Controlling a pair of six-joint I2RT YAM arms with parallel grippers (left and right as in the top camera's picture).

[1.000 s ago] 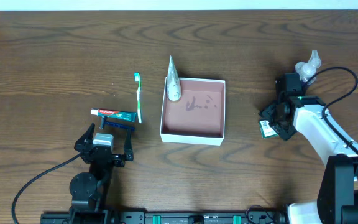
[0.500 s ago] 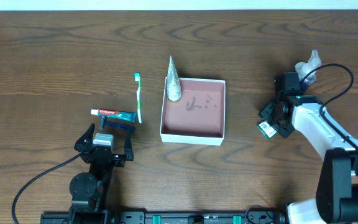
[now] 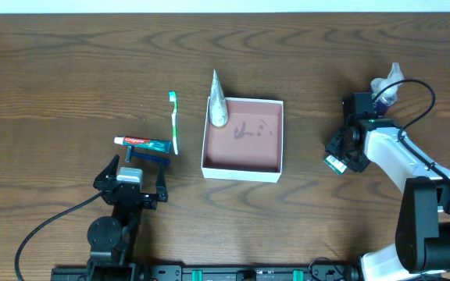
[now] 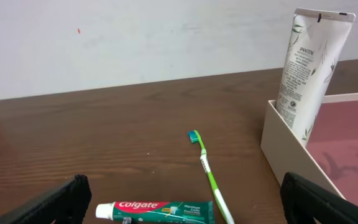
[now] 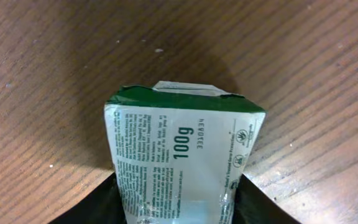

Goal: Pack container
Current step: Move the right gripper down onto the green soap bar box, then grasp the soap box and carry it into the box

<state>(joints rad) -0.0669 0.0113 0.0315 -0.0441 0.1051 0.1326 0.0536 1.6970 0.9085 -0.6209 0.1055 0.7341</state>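
Observation:
The container [image 3: 242, 169] is a square white-walled box with a reddish-brown floor and a dark scribble, at table centre; its wall also shows in the left wrist view [image 4: 291, 146]. A white Pantene tube [image 3: 218, 102] leans in its far left corner and also shows in the left wrist view [image 4: 308, 68]. My right gripper [image 3: 341, 154] is shut on a green and white packet [image 5: 182, 162], right of the box. My left gripper [image 3: 130, 181] is open and empty, just near of a Colgate toothpaste tube [image 3: 142, 144] and a green toothbrush [image 3: 174, 122].
A blue item [image 3: 148, 157] lies just near of the toothpaste. A small wrapped bottle [image 3: 386, 83] lies at the far right behind my right arm. The light wall runs along the table's far edge.
My right gripper has shifted slightly left and away with the packet. The left arm and the other objects have not moved.

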